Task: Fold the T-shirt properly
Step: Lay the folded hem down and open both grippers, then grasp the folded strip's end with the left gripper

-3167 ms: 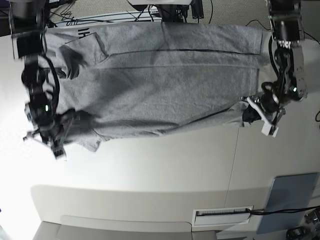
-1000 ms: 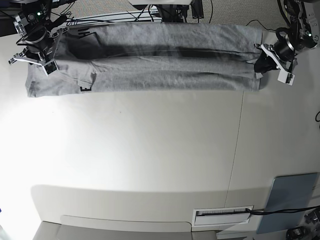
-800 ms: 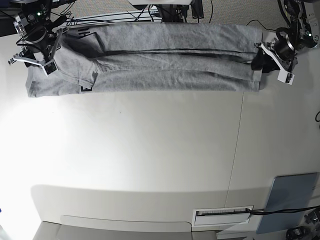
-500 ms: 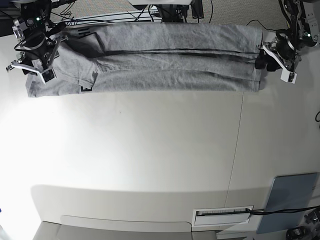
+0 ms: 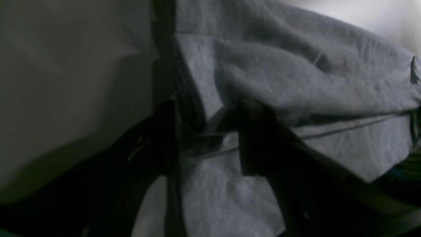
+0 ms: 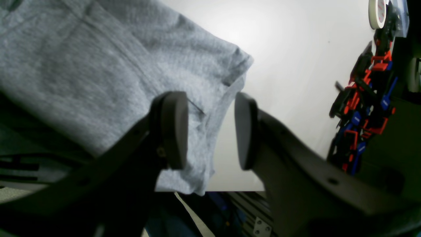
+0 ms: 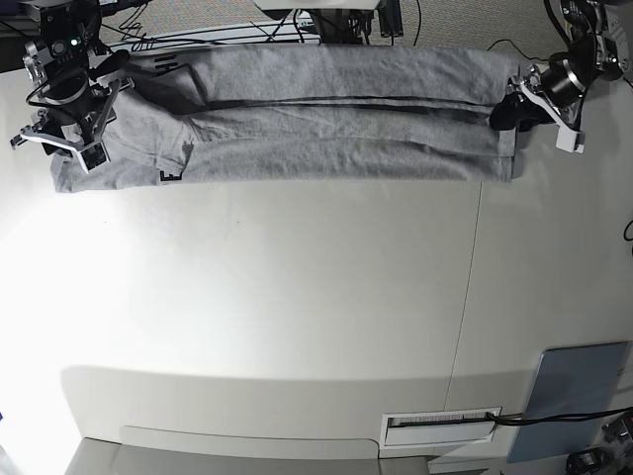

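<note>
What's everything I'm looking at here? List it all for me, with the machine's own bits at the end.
T-shirt: one, heather grey with black lettering, folded into a long band along the far edge of the table.
Table: one, white, fills most of the base view.
Flat panel: one, blue-grey, near right corner of the table.
Cables: several, black, beyond the table's far edge.
Red and blue parts: a cluster, at the right edge of the right wrist view.
Tape roll: one, pale, top right of that view.
Right hand: one, black, open over the shirt's corner.
Left hand: one, black and white, open at the shirt's other end.
</note>
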### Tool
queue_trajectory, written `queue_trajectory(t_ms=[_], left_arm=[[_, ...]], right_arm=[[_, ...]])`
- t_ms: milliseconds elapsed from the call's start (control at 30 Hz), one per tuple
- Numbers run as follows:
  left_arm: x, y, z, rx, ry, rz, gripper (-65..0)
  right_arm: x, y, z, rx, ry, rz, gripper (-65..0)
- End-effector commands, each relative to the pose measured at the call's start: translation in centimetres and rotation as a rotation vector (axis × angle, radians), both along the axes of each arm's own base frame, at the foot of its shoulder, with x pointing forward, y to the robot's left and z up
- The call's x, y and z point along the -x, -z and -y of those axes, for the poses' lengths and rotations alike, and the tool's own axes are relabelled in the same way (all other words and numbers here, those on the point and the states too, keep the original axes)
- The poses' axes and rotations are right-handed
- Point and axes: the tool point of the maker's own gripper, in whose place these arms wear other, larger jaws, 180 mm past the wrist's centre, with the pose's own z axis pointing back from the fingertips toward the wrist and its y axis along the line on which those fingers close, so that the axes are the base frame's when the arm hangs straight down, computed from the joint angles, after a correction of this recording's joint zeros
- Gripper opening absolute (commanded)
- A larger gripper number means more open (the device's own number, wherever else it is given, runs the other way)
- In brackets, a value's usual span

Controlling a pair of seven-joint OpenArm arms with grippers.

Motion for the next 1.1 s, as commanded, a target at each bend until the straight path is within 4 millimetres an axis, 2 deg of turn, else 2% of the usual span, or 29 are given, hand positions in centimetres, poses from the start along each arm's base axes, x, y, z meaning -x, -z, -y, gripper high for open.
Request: queue_trajectory(t_ms=[0, 67, 133, 167, 300, 400, 533, 633, 733, 933, 1000, 1067], left_arm=[[-0.3, -0.5, -0.2, -0.001, 0.002, 0.016, -40.7], [-0.3, -0.5, -0.1, 0.003, -0.002, 0.016, -50.1], [-0.4, -0.5, -0.1, 0.005, -0.010, 0.022, -62.7], [-0.5, -0.6, -0.2, 0.005, -0.014, 0.029, -65.0], [-0.8, -0.7, -1.1, -0.039, -0.030, 0.048, -65.0], [-1.5, -1.4, -4.3, -0.119, -0.136, 0.073, -65.0], [-2.1, -3.8, -7.9, -0.252, -0.192, 0.132, -65.0], [-2.0, -5.1, -8.0, -0.290, -0.166, 0.129, -65.0], [-1.7, -6.5, -5.3, -0.224, -0.093, 0.128, -65.0], [-1.3, -12.1, 3.2, -0.064, 0.023, 0.302, -65.0], [-1.1, -13.3, 6.3, -0.022, 0.061, 0.342, -65.0], [-1.1, -13.7, 9.5, 0.043, 0.098, 0.340, -65.0]], right_arm=[[-0.6, -1.0, 0.1, 0.019, -0.017, 0.037, -41.5], [-0.6, -1.0, 0.1, 0.020, -0.017, 0.037, -41.5], [-0.6, -1.0, 0.1, 0.019, -0.017, 0.037, -41.5], [-0.6, -1.0, 0.1, 0.019, -0.017, 0.037, -41.5], [-0.7, -1.1, 0.1, 0.018, -0.019, 0.039, -41.5], [-1.0, -1.1, -0.4, -0.003, -0.034, 0.054, -41.5], [-1.0, -0.9, -0.8, -0.035, -0.039, 0.054, -41.5], [-1.0, -1.0, -0.9, -0.037, -0.042, 0.058, -41.5], [-1.2, -1.0, -1.0, -0.040, -0.047, 0.065, -41.5], [-1.6, -1.3, -1.0, -0.040, -0.050, 0.081, -41.5], [-1.6, -1.4, -1.1, -0.042, -0.052, 0.084, -41.5], [-1.6, -1.4, -1.1, -0.042, -0.052, 0.084, -41.5]])
